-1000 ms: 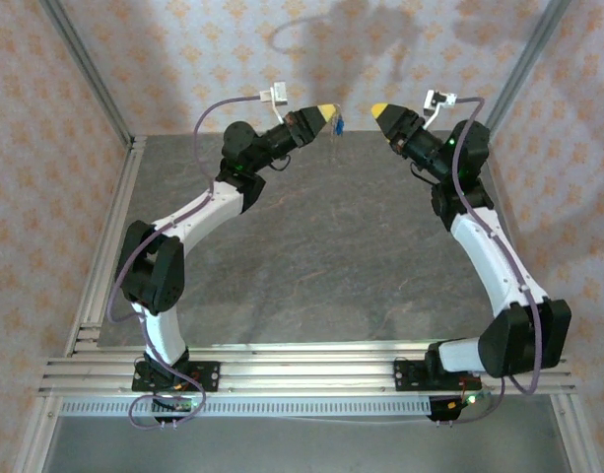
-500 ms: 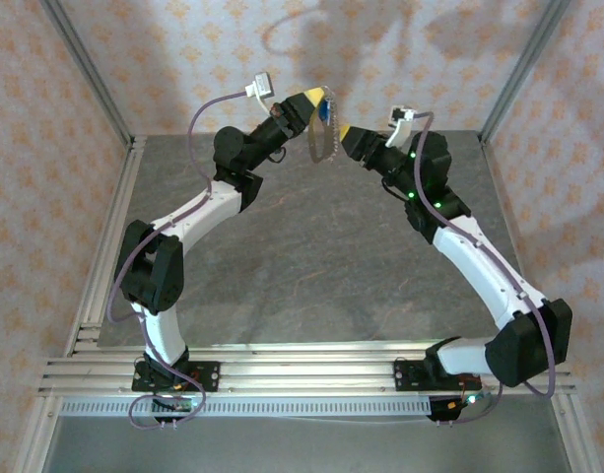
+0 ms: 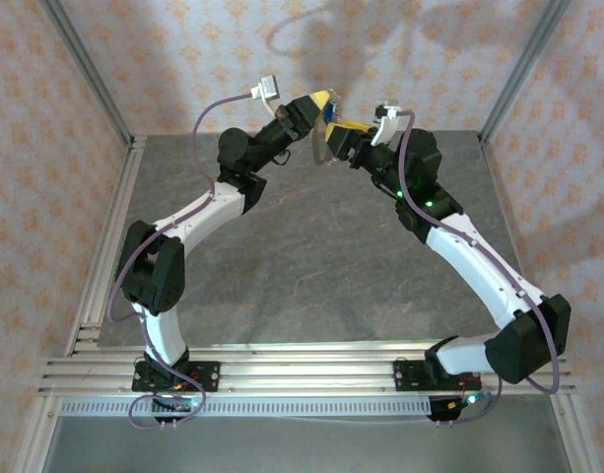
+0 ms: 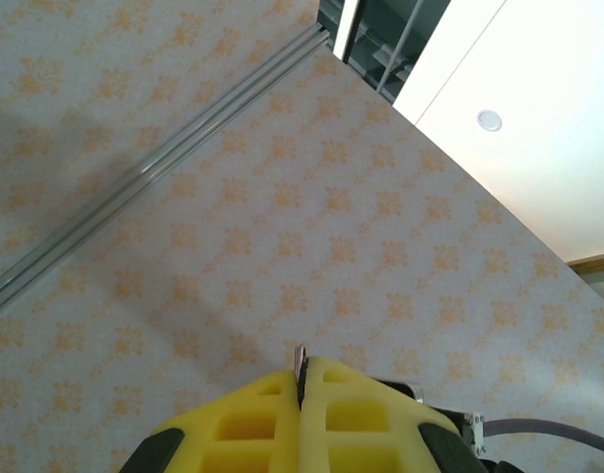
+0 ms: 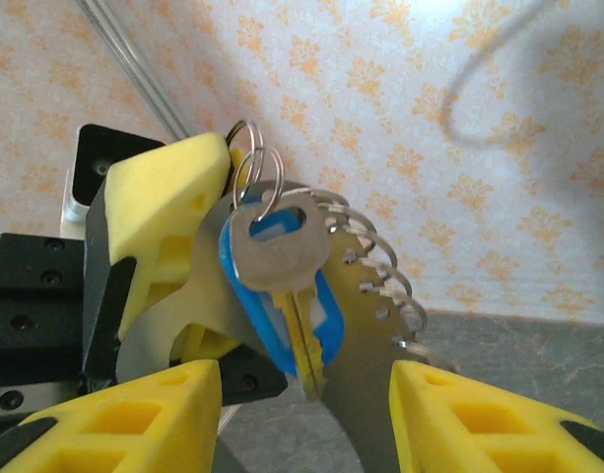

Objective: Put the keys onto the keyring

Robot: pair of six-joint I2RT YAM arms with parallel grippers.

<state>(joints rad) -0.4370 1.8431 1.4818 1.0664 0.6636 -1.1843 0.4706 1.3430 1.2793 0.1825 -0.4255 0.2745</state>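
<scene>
Key (image 5: 279, 258): silver head in front of a blue key tag, yellowish blade pointing down. It hangs from a small double wire ring (image 5: 254, 168) at the tip of the left gripper (image 3: 323, 100), high over the table (image 3: 311, 256) near the back wall. The keyring (image 5: 366, 345) curves behind it, a grey band with wire loops along its edge. The left gripper is clamped on the keyring, pads (image 4: 282, 414) pressed together. The right gripper (image 3: 333, 131) is just beside, fingers (image 5: 154, 414) apart and holding nothing, with the blade tip in the gap.
</scene>
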